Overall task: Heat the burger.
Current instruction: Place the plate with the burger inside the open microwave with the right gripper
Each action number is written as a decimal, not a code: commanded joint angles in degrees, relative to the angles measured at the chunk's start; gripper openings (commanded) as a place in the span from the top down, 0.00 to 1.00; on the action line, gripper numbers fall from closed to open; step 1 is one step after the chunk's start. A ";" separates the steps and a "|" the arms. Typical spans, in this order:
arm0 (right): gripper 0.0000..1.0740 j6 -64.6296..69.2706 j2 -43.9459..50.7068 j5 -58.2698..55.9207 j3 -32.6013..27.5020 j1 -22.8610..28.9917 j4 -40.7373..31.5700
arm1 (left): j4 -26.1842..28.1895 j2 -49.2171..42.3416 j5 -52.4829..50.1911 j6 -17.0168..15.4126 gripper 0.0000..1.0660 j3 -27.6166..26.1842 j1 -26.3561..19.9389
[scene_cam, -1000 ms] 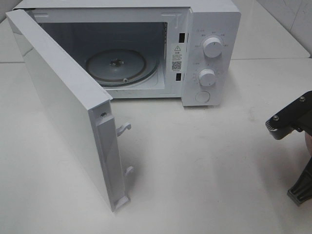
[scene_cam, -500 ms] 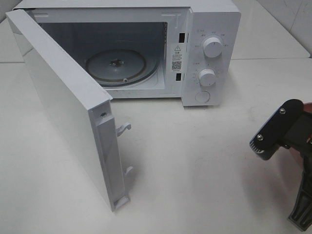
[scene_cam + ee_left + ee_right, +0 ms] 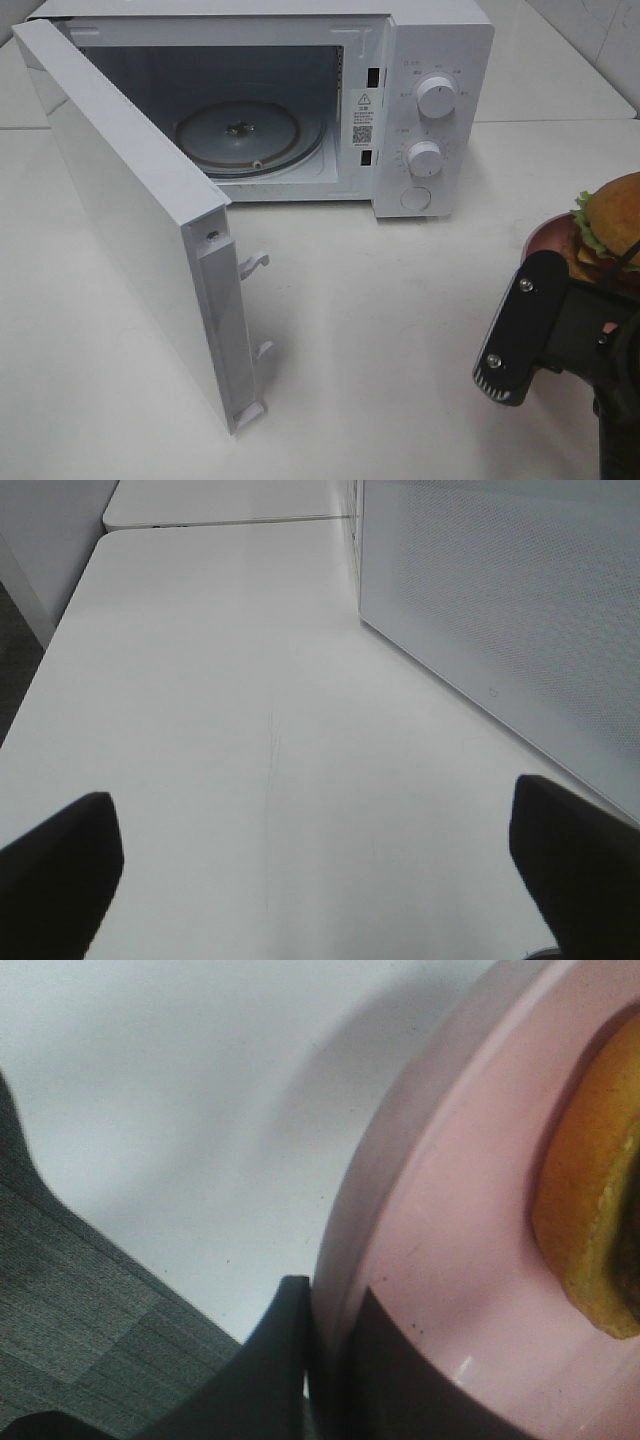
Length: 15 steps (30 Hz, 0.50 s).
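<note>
A white table (image 3: 420,300) seen from above, with a white microwave (image 3: 440,40) at the back. Its door (image 3: 120,200) stands swung wide open toward my left side, showing the round glass turntable (image 3: 240,135) inside. Two round knobs (image 3: 437,97) sit one above the other on the panel to the right of the opening.

The burger (image 3: 612,212) is at the far right edge of this view, well apart from the microwave, nearer the front of the table. It sits on a pink plate (image 3: 548,238). Its golden bun, green lettuce and a dark layer show. The rest is cut off by the picture's edge or hidden behind my right arm (image 3: 525,325), whose black body lies just in front of the plate.

My right gripper (image 3: 332,1325) is closed on the plate's rim. In its wrist view one dark finger (image 3: 285,1360) lies against the rim's outer side and the other presses on the plate's upper face. The burger's yellow-brown edge is further in on the plate. The plate is raised off the table.

My left gripper (image 3: 315,875) is spread wide. Its wrist view shows the two dark fingertips (image 3: 60,870) far apart with only white table between them. A white dotted panel of the microwave runs along one side.
</note>
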State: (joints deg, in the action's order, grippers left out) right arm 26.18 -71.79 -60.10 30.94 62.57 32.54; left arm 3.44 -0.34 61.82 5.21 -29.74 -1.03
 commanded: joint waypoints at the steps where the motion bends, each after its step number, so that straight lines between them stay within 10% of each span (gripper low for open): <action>1: 1.00 -0.74 0.57 -1.83 -0.17 4.47 2.98 | 0.34 -1.20 -0.57 0.06 0.08 0.23 0.34; 15: 1.00 -1.20 0.57 -0.97 -0.17 14.38 5.96 | 0.34 -1.20 -0.57 0.06 0.08 0.23 0.34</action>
State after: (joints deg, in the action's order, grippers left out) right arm 25.27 -71.79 -59.47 30.94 76.49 34.15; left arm 3.44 -0.34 61.82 5.21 -29.74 -1.03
